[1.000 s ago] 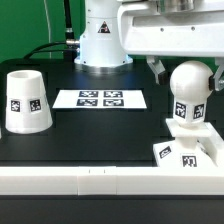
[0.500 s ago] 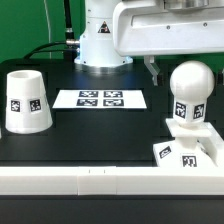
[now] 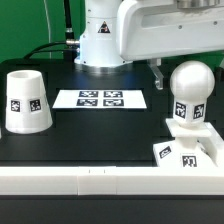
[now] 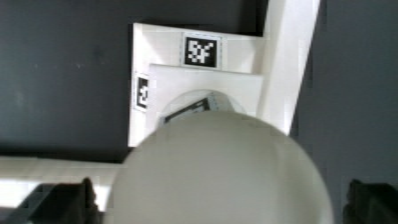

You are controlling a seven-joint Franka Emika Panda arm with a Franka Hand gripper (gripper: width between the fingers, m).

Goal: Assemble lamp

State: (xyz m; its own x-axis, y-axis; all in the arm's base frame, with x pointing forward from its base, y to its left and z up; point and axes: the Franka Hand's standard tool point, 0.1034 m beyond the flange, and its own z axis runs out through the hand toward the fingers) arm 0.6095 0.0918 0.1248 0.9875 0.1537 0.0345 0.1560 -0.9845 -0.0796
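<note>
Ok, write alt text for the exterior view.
A white round-headed plastic bulb stands upright on a white square stepped base at the exterior view's right, one gripper finger beside its head. A white conical plastic shade stands at the exterior view's left, the flat white marker board between them on the black table.

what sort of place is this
Probably a robotics lab bench: a white robot arm mounted behind a black table, a marker board lying on it, and a tagged white shade and bulb.
</note>
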